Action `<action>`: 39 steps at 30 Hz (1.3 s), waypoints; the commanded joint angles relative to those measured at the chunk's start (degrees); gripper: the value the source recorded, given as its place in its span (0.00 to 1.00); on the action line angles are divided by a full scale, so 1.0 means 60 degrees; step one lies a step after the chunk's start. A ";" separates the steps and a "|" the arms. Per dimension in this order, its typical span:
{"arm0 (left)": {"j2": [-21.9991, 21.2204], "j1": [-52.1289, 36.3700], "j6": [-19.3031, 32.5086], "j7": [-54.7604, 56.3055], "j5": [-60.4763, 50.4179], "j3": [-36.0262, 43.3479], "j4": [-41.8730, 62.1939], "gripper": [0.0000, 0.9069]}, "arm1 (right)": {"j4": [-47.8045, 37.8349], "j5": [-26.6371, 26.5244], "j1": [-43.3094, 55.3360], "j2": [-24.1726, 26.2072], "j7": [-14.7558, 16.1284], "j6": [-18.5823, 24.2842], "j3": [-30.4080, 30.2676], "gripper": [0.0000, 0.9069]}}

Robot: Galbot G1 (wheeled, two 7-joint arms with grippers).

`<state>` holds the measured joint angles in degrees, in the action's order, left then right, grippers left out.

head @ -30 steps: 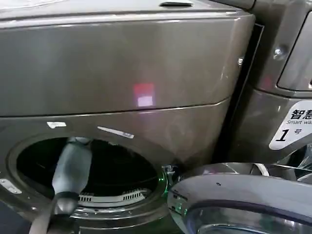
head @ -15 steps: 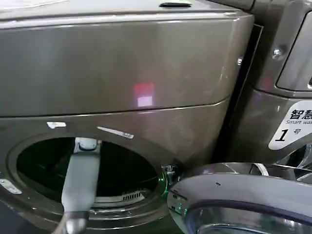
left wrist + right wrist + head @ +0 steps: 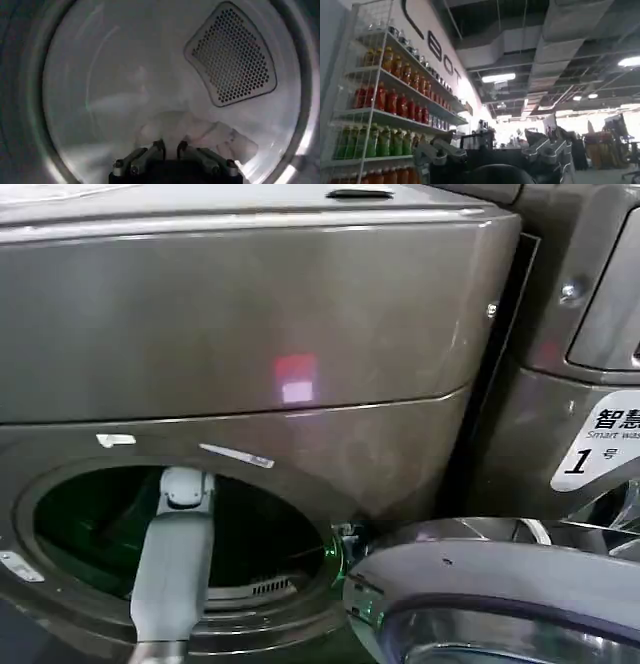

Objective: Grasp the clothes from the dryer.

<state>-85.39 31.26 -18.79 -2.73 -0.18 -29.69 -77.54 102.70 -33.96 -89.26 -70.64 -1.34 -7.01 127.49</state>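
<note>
Left claw: inside the drum, fingertips drawn close together with a narrow gap, poised just before the clothes, not gripping them as far as can be seen. Clothes: pale crumpled bundle lying low in the drum, below the perforated vent panel on the rear wall. Left arm: grey, reaching up through the round porthole of the dryer, a bronze-grey front-loader with a plain upper panel. Door: swung open, to the right of the porthole. Neighbouring machine: right of the dryer, white sticker marked "1". Right claw: fingers spread wide, holding nothing, pointing toward a room with shelves of bottles.
</note>
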 commanded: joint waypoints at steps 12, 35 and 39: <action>-0.0058 -0.0075 -0.0093 0.0413 0.0310 0.0006 0.0040 0.00 | -0.0015 0.0330 -0.0269 0.0081 -0.0940 -0.1098 0.0448 1.00; -0.0074 -0.0116 -0.0108 0.0429 0.0329 0.0040 0.0106 0.00 | -0.0047 0.0240 -0.0165 0.0069 -0.0631 -0.0732 0.0696 1.00; -0.0063 -0.0124 -0.0106 0.0414 0.0318 0.0041 0.0110 0.00 | -0.0007 0.0237 -0.0163 0.0067 -0.0624 -0.0760 0.0713 1.00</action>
<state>-85.84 30.55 -19.47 -0.18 1.82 -29.47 -76.92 102.47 -32.44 -90.22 -70.23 -5.19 -11.48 131.57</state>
